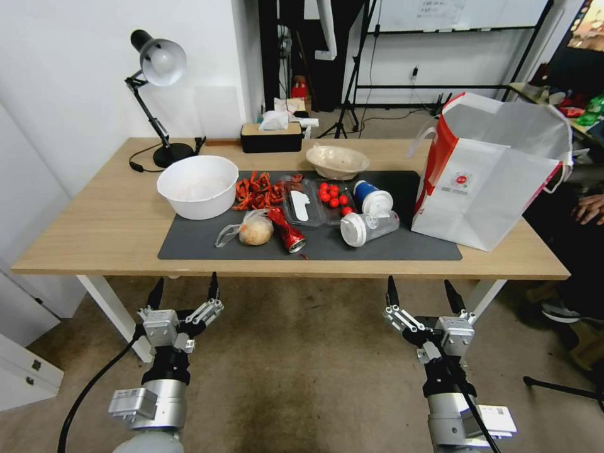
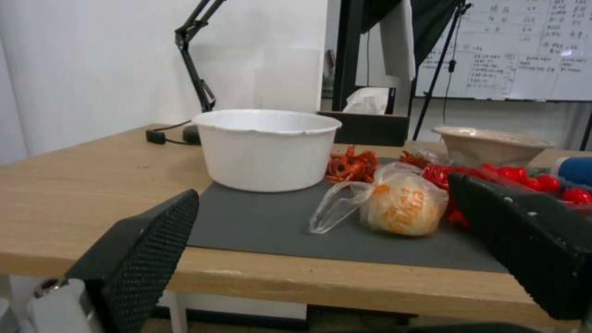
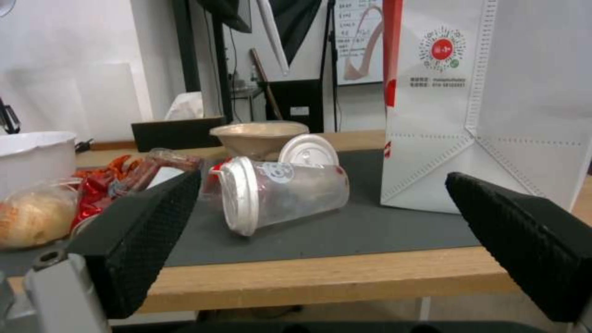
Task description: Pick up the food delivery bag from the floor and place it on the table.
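Note:
The food delivery bag (image 1: 484,176), boxy, white with a red side and a small round red logo, stands upright on the right end of the table (image 1: 94,220), its mouth open. It also fills the right side of the right wrist view as the bag (image 3: 487,101). My left gripper (image 1: 184,290) hangs open over the floor (image 1: 302,371), just in front of the table's front edge. My right gripper (image 1: 420,292) is open too, level with it further right, short of the bag. Nothing sits between either pair of fingers (image 2: 142,249) (image 3: 138,231).
A dark grey mat (image 1: 207,242) holds a white bowl (image 1: 197,185), red crayfish shells, a bagged bun (image 1: 255,229), a crushed red can, cherry tomatoes, two tipped cups (image 1: 371,223) and a beige bowl. A desk lamp (image 1: 160,69) and tissue box stand behind. A person's hand (image 1: 590,207) rests at right.

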Motion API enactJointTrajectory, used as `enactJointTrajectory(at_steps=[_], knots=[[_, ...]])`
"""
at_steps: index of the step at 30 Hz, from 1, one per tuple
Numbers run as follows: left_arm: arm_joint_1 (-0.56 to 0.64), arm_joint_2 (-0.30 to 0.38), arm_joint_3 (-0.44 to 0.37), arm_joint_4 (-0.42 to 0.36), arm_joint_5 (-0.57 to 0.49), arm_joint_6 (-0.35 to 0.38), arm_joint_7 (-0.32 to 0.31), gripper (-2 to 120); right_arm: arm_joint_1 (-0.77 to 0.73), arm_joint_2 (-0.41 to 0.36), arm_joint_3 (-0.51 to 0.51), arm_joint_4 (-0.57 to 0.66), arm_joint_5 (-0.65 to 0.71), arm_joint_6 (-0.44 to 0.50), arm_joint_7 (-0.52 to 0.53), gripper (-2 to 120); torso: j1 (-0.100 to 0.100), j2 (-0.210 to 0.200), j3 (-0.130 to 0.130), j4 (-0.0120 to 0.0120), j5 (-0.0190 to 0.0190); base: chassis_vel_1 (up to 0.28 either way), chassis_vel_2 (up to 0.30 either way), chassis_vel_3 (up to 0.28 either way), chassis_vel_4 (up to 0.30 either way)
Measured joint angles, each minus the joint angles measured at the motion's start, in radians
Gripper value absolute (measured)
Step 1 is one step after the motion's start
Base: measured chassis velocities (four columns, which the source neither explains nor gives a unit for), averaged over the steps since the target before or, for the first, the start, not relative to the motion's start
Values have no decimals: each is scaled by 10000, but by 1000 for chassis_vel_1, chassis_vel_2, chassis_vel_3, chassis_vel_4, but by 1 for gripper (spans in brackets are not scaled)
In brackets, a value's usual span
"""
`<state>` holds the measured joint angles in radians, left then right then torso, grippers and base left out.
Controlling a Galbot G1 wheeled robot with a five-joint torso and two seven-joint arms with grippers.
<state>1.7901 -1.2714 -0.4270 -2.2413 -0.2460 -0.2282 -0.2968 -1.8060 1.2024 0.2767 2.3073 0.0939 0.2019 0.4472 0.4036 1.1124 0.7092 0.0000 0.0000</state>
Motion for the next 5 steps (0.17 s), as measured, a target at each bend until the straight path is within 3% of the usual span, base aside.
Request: enactJointTrajectory(at_steps=[5], knots=[[3,-4,3,-7,-3,-4,4,100,-2,-3,0,7,0,0,-1,100,0,0,0,0,0,0,0,0,0]])
